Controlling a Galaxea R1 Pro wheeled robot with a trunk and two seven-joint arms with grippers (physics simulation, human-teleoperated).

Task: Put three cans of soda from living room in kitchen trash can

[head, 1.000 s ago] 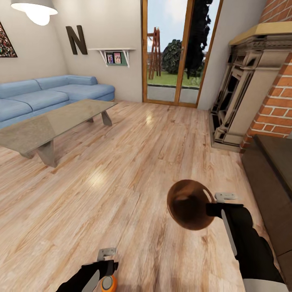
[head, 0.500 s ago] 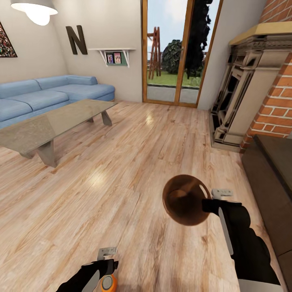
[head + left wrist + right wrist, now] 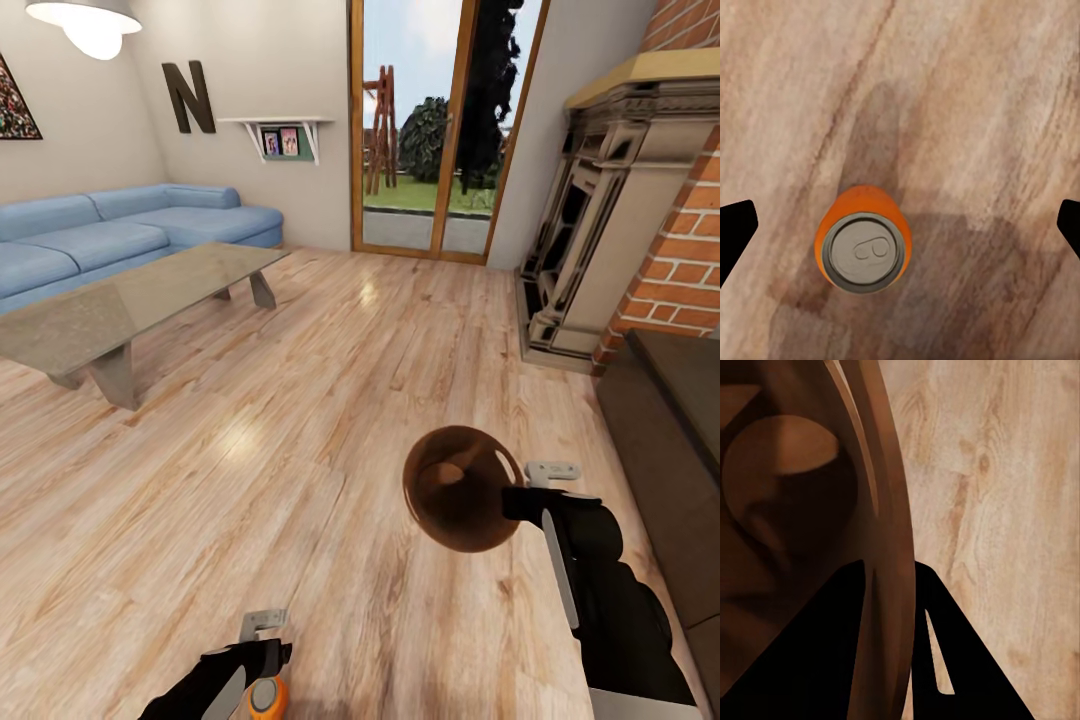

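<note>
A home's living room — a long blue sofa (image 3: 120, 230) faces a glass coffee table (image 3: 120, 310) on a wood floor (image 3: 330, 400). A brick fireplace (image 3: 640, 200), a big wall letter N (image 3: 188, 97) and glass doors (image 3: 435, 130) onto a garden say the same.

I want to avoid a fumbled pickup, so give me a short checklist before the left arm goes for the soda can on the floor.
1. Can of soda upright on the wood floor: ok.
2. Left gripper jaws wide apart, nothing held: ok.
3. Can centred between the jaws: not ok, it sits nearer one finger.
4. Right gripper clamped on the tash can rim: ok.
5. Tash can mouth facing up to take a can: ok.
6. Other two cans located: cannot tell.
</note>
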